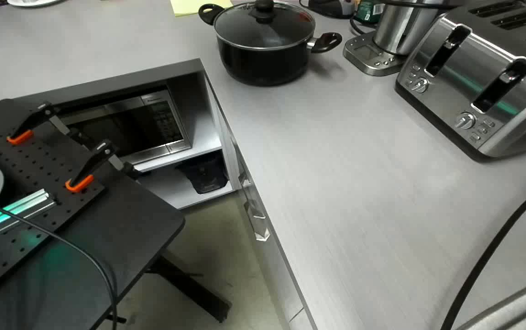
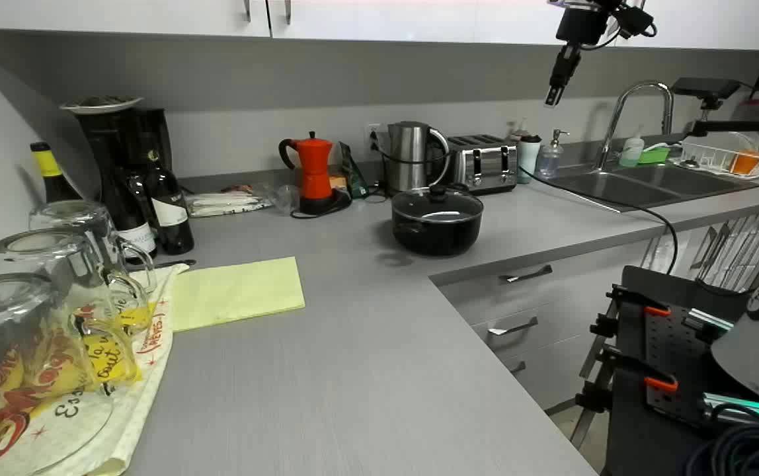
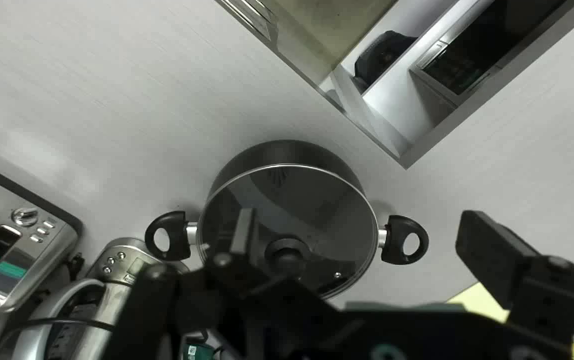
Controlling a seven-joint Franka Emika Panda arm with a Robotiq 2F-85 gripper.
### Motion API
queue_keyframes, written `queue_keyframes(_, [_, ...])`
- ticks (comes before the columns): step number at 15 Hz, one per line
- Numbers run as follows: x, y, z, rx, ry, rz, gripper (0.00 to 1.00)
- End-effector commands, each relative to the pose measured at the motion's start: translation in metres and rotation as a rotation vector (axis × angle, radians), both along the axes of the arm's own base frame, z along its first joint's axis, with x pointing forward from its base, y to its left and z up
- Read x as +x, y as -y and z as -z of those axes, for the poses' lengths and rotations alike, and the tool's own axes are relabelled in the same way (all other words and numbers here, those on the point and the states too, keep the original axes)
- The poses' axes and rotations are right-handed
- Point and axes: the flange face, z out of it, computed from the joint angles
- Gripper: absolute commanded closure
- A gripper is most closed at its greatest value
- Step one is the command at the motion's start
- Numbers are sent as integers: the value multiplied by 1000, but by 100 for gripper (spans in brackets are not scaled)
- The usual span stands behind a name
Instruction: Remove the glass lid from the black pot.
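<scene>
While the gripper (image 2: pixel 553 97) hangs high above the bench (image 2: pixel 326 370) in an exterior view, its jaws are parted wide and released, as the wrist view shows. Lower down, well apart from them, lies the glass lid (image 3: pixel 299 212), set on the black pot (image 1: pixel 263 66) and covering its mouth. The lid's black knob (image 3: pixel 286 257) stands up from the centre, and its thin metal rim (image 3: pixel 289 165) follows the edge of the pot; in the wrist view part of that rim is hidden behind the gripper. Two black handles (image 3: pixel 392 240) jut from opposite sides of the pot, which stands upright near the inside corner of the bench.

Near the pot, apart from it, lies a yellow sheet (image 2: pixel 240 291). On the side towards the wall (image 2: pixel 254 86) come a steel kettle (image 2: pixel 402 142) on a flat silver base (image 1: pixel 366 66) and, just beside it, a silver toaster (image 2: pixel 479 165). Below the bench top, on a white shelf (image 1: pixel 204 142), sits a microwave (image 1: pixel 128 123).

Farther off, a red moka pot (image 2: pixel 315 172) stands by the wall. Between it and the kettle is what may be a dark green bag (image 2: pixel 352 173), too shadowed for me to be sure. Past the yellow sheet are wine bottles (image 2: pixel 171 215) and, on a printed cloth (image 2: pixel 131 423), three glass mugs (image 2: pixel 9 324). Well past the toaster come the sink (image 2: pixel 690 182), its tall curved tap (image 2: pixel 668 118) and a white dish rack (image 2: pixel 717 155).
</scene>
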Motion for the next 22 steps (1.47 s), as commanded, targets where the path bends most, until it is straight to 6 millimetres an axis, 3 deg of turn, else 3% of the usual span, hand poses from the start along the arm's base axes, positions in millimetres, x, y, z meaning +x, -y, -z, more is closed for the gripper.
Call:
queue_keyframes(1, [0, 0, -1, 0, -1, 0, 0])
queue_keyframes(13, [7, 1, 0, 7, -12, 4, 0])
queue_keyframes(22, [76, 0, 31, 11, -113, 17, 0])
